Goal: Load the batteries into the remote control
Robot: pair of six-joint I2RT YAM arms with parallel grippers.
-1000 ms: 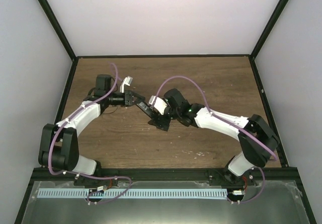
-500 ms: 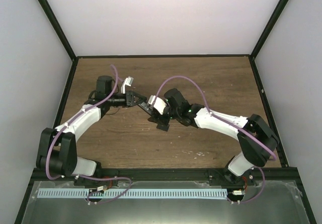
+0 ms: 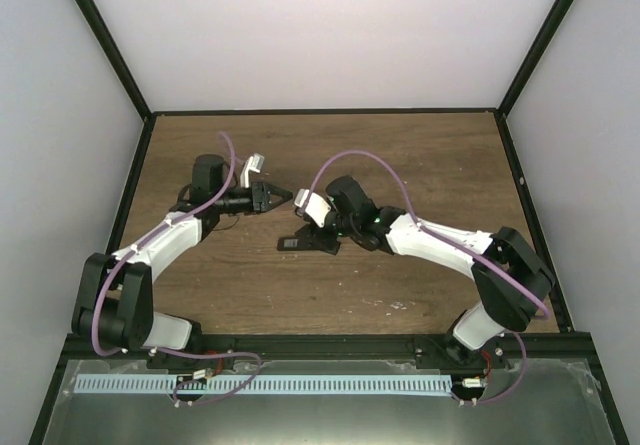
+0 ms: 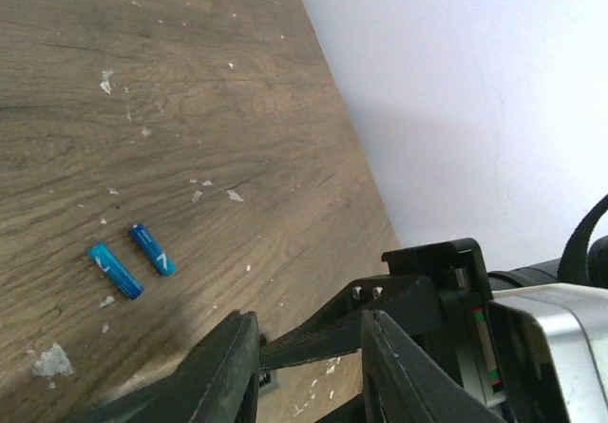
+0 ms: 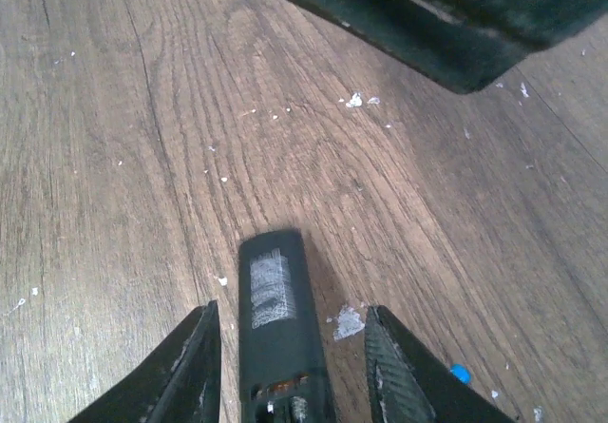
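Your right gripper straddles the remote lengthwise, jaws not clamped; your left gripper, part-open and empty, is farther from the batteries.

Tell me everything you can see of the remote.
The remote is a slim black bar, plastic by its look, with a pale grey label patch on its upper face and a rounded far end. It seems to be in the air above the wooden table, pointing away from the right gripper, whose jaws straddle its near end with a gap on each side. It looks blurred, and no buttons show.
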